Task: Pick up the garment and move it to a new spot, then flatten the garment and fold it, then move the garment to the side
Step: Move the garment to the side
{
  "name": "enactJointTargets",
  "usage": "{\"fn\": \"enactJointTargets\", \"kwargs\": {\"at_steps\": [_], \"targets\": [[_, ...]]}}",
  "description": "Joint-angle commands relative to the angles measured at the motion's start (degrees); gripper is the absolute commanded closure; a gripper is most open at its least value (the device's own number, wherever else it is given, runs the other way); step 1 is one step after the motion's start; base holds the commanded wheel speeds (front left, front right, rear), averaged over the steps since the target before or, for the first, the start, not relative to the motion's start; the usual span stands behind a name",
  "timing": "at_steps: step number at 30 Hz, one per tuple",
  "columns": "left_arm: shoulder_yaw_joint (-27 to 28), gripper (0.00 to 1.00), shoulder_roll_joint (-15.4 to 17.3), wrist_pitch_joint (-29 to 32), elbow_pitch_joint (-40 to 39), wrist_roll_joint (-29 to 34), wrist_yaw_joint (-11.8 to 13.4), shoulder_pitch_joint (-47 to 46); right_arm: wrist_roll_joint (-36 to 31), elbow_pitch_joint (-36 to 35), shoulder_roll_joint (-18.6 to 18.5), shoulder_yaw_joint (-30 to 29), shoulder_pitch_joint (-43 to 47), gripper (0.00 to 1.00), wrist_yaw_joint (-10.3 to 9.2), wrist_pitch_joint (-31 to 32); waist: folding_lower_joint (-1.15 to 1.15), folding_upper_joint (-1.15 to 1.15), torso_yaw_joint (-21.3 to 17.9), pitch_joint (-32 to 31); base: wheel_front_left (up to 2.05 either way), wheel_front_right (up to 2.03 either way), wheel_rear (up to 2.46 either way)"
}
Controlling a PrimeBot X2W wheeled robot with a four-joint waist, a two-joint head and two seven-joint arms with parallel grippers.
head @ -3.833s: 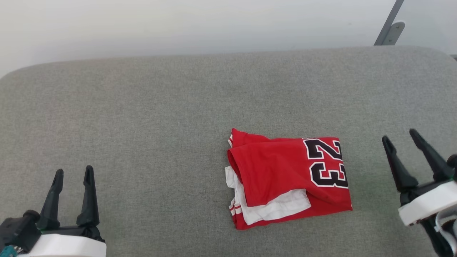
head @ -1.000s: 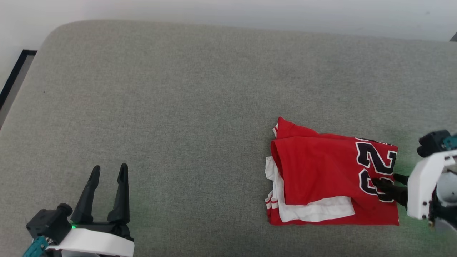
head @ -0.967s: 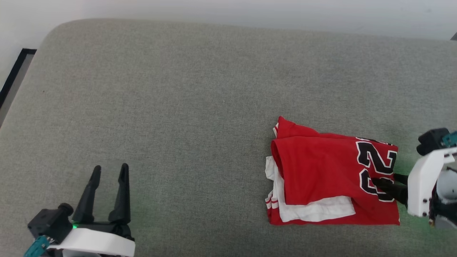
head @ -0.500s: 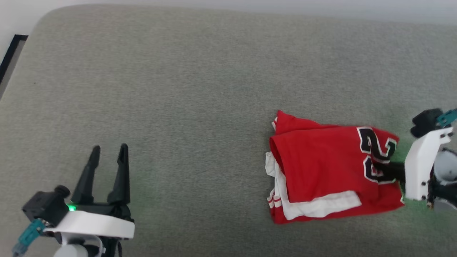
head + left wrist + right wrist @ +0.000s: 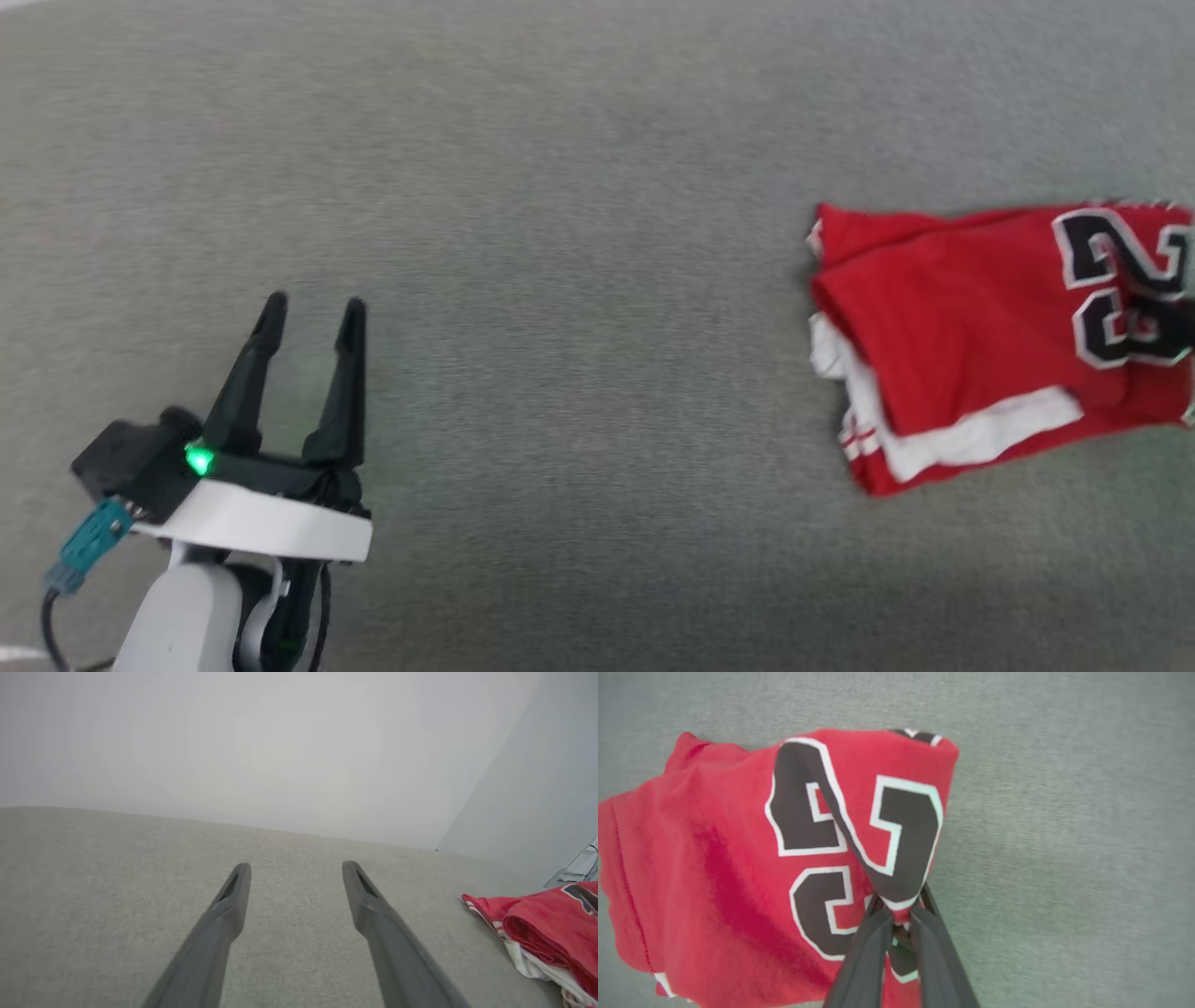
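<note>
Red cotton jersey [image 5: 952, 345] — right gripper [image 5: 899, 912], agape a second ago, now pinches its numbered right edge; left gripper [image 5: 313, 313] spread wide.

This is an indoor room, its kind unclear. A grey padded surface [image 5: 597, 187] meets plain pale walls [image 5: 280, 742].

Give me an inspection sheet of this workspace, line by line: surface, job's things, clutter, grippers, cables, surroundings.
Surface: grey fabric cushion, flat.
Job's things: garment, red, bundled in folds, white sleeve showing, lying at the robot's right.
Clutter: nothing seen.
Grippers: left gripper open, over bare cushion, apart from the garment; right gripper shut on the garment's numbered edge.
Cables: dark cable with a teal plug at the left wrist.
Surroundings: pale wall beyond the cushion.
</note>
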Motion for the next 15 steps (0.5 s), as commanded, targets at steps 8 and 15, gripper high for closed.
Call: {"fn": "enactJointTargets", "kwargs": {"at_steps": [8,15], "targets": [[-4.8,0.0,2.9,-0.2,-0.8,1.0,-0.2,-6.2,-3.4,1.6,-3.7,-1.3,-5.1,1.0,-0.28,-4.5,0.0,0.0,-7.1,4.9,0.0,0.0,0.0],[-10.3,0.0,4.8,-0.2,-0.7,0.9,-0.2,-11.7,-6.2,5.5,-6.2,-1.8,-9.3,1.0,-0.28,-9.5,0.0,0.0,-10.8,7.9,0.0,0.0,0.0]]}}
